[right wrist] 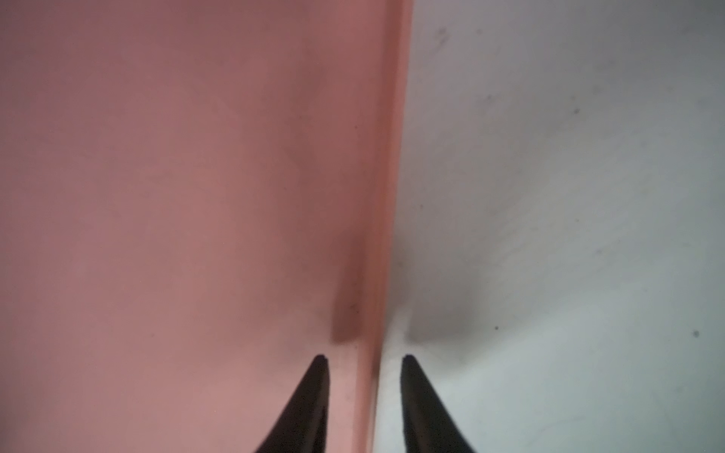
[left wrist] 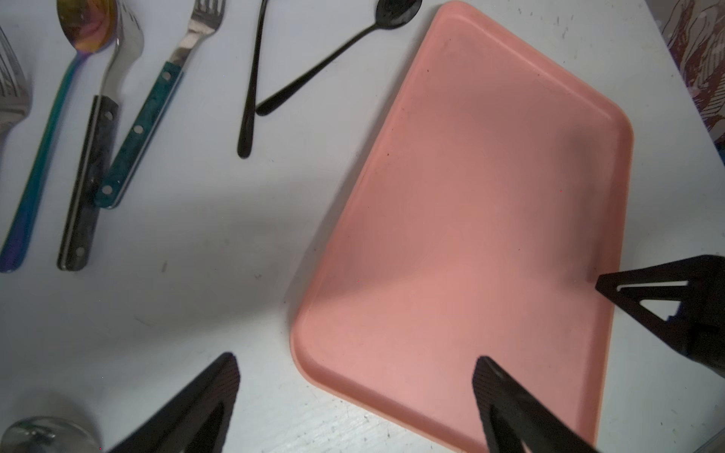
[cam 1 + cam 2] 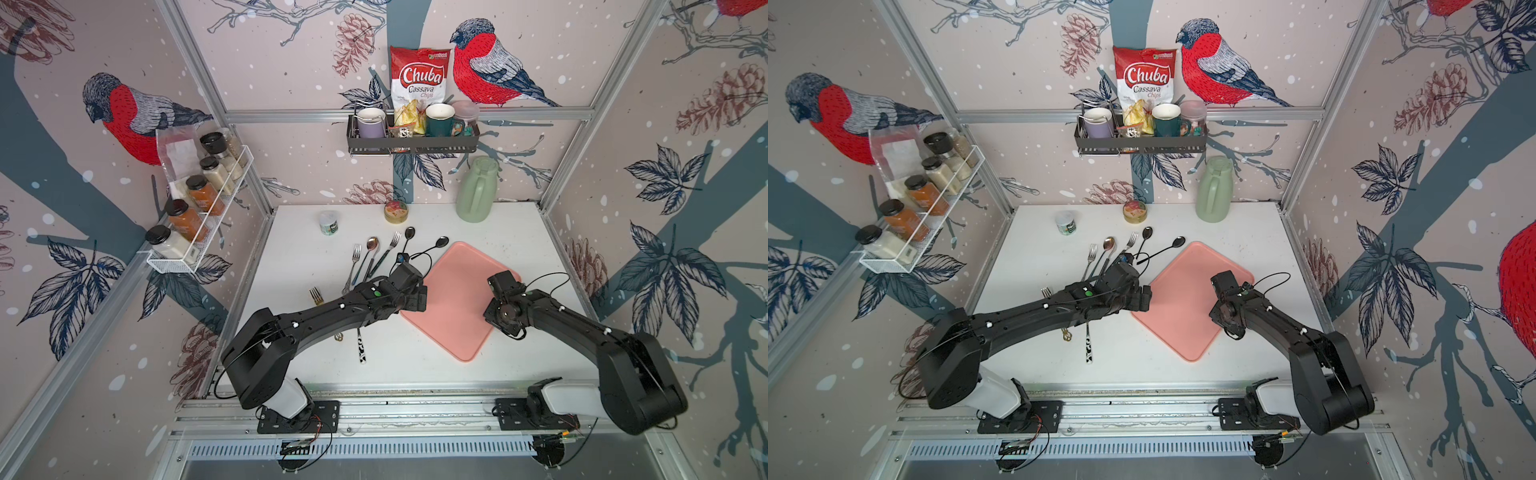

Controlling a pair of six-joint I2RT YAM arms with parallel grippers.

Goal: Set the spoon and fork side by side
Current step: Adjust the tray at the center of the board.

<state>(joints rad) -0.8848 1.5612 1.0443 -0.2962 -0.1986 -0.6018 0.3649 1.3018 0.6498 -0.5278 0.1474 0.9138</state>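
Cutlery: rainbow spoon (image 2: 84, 27), teal-handled fork (image 2: 143, 117), black-handled piece (image 2: 88, 168) and a black spoon (image 2: 325, 62), all flat on the table (image 2: 219, 243) beside the pink tray (image 2: 490, 176); none on it. Teal fork handle overlapping the black-handled piece.
Left gripper (image 2: 357, 359): spread wide, holding nothing, above the tray's corner.
Right gripper (image 1: 365, 357): parted astride the tray's rim, seemingly not pinching it.
Likely step: moving the right gripper away from the tray, then fetching a utensil. Lift straight off the rim to avoid dragging; approach a handle crosswise at mid-length, away from the overlap. Close firmly on slippery flat metal.
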